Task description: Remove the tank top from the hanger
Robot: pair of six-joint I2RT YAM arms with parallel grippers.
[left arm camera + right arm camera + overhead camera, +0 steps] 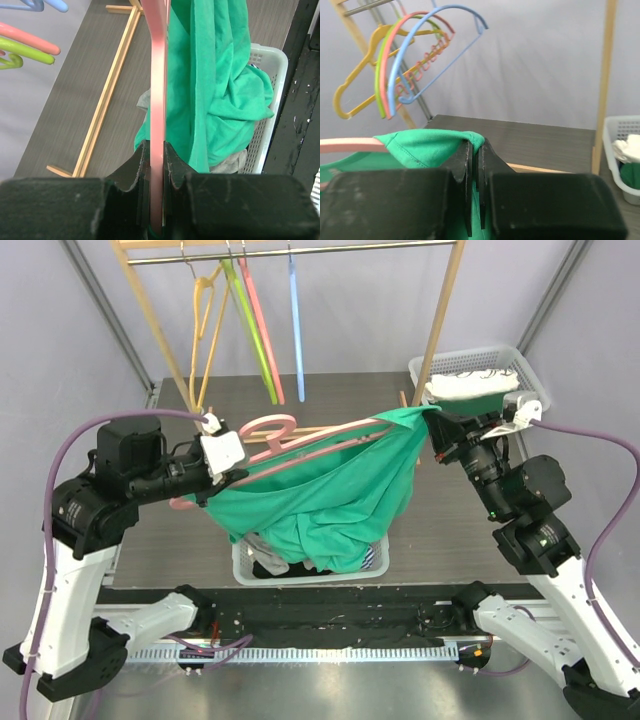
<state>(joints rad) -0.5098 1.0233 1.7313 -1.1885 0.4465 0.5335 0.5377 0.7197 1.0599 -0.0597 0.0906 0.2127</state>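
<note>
A green tank top point(330, 490) hangs stretched between my two grippers above a white basket point(300, 575). A pink hanger point(290, 440) runs through its upper edge. My left gripper point(215, 480) is shut on the pink hanger's bar point(158, 100) at its left end. My right gripper point(437, 420) is shut on a fold of the green tank top point(430, 145) at its right corner and holds it taut. The pink hanger's end point(347, 145) shows at the left of the right wrist view. The tank top's bulk point(225, 90) droops into the basket.
A wooden clothes rack point(440, 310) stands behind with yellow, green, pink and blue hangers point(250, 320) on its rail. A second white basket point(480, 370) with white and green clothes sits at the back right. The rack's floor bar point(107, 95) lies under the hanger.
</note>
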